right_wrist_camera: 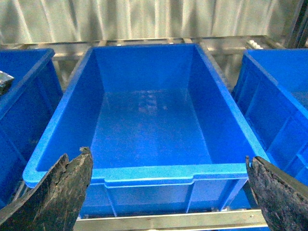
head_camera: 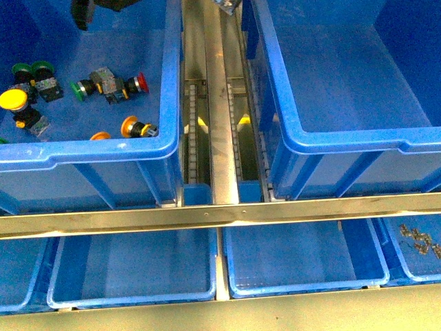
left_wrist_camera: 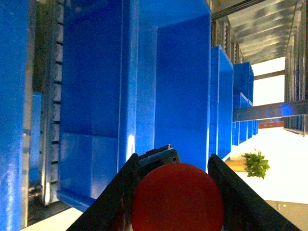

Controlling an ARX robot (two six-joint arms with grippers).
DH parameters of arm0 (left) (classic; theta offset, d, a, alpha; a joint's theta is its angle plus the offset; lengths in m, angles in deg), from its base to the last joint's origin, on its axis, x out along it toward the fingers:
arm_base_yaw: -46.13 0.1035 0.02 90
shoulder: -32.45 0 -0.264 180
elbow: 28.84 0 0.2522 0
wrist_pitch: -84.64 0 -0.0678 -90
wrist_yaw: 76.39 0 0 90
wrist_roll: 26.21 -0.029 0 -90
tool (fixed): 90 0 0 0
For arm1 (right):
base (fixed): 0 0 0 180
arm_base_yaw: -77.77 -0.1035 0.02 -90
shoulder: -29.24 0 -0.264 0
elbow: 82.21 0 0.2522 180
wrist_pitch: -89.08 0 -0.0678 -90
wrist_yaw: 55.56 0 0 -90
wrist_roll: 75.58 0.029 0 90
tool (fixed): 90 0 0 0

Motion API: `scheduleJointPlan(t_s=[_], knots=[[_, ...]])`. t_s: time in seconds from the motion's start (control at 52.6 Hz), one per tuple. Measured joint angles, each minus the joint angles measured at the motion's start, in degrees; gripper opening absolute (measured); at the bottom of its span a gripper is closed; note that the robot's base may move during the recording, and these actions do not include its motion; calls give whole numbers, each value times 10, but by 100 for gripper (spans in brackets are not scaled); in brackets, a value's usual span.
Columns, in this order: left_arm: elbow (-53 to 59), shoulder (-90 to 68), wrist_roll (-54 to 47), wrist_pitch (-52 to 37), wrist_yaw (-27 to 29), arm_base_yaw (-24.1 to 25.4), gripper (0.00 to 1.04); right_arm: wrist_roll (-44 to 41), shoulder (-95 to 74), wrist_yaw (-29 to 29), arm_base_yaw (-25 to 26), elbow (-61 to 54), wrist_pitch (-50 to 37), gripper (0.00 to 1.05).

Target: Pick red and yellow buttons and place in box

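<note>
My left gripper (left_wrist_camera: 172,161) is shut on a red button (left_wrist_camera: 177,198); its round cap fills the gap between the two black fingers, and the grey-black block sticks out behind it. More buttons lie in the left crate (head_camera: 167,103): a red one (head_camera: 140,83), a yellow one (head_camera: 12,100) and an orange-yellow one (head_camera: 129,126), mixed with green-capped switches (head_camera: 77,90). The box (head_camera: 358,141) is the deep blue crate on the right, and nothing lies in it. My right gripper (right_wrist_camera: 168,163) stands open in front of the box's near rim (right_wrist_camera: 144,172), its fingers wide apart.
A metal roller track (head_camera: 220,103) runs between the two crates. A metal rail (head_camera: 220,214) crosses below them, with shallower blue trays (head_camera: 131,265) underneath. One tray at the right holds several small metal parts (head_camera: 420,239). A dark piece of arm (head_camera: 83,14) shows at the top left.
</note>
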State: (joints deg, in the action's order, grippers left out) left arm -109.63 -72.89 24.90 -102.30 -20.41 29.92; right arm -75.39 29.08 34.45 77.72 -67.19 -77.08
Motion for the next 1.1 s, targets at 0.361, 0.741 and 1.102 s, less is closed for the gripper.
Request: scheduleJointPlan(t_s=[0.361,0.741,1.102], knots=[[-70,-84,151,-45,40,-86,34,0,0,0,0,0,0,99],[-73,-92,155,-48,40,-119,34,0,0,0,0,0,0,99],[-74,-92,147,-40,39,-115,34,-441,-529,262,-29,182,-168,99]])
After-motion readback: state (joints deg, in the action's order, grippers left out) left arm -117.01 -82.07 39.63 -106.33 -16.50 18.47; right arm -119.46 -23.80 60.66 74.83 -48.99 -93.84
